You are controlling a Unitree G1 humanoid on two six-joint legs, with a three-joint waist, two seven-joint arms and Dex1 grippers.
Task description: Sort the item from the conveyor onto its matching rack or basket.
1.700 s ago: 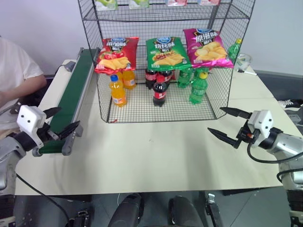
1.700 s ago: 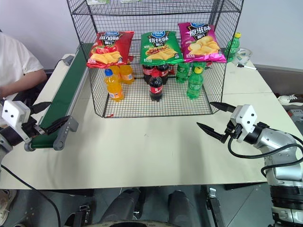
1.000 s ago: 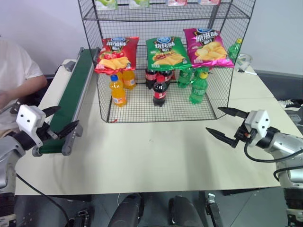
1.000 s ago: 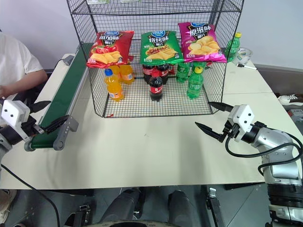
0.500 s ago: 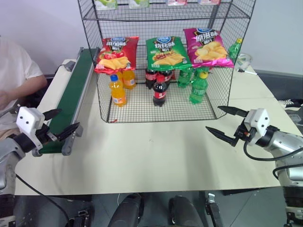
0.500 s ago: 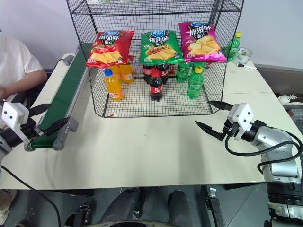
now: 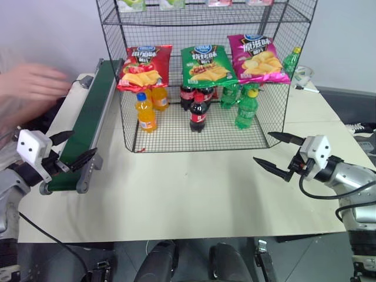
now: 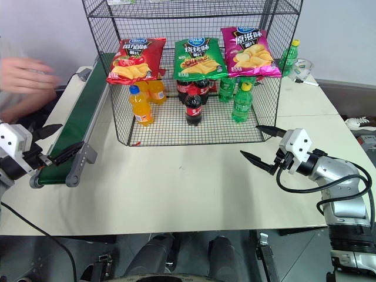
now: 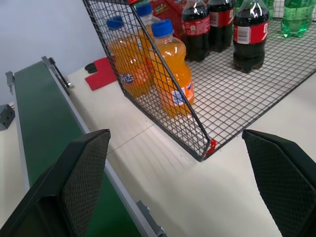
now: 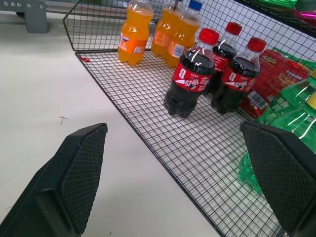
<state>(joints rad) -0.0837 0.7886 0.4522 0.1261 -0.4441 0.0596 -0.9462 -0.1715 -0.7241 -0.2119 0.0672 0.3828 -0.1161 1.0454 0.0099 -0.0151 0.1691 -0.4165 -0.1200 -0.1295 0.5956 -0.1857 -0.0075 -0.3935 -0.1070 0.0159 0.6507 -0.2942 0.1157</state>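
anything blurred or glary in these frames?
Left eye view: the person's hand is motion-smeared left of the conveyor. Right eye view: same smear; chip bags in the rack stay crisp. Right wrist view: glare streaks on the cola bottles.

Plain pale wall (image 7: 53, 29) behind, evenly lit. Cream worktop (image 7: 194, 194) across the middle, a seam dividing off a second slab at far right (image 7: 311, 106). Dark grey floor (image 7: 346, 100) beyond the right edge and below the near edge.
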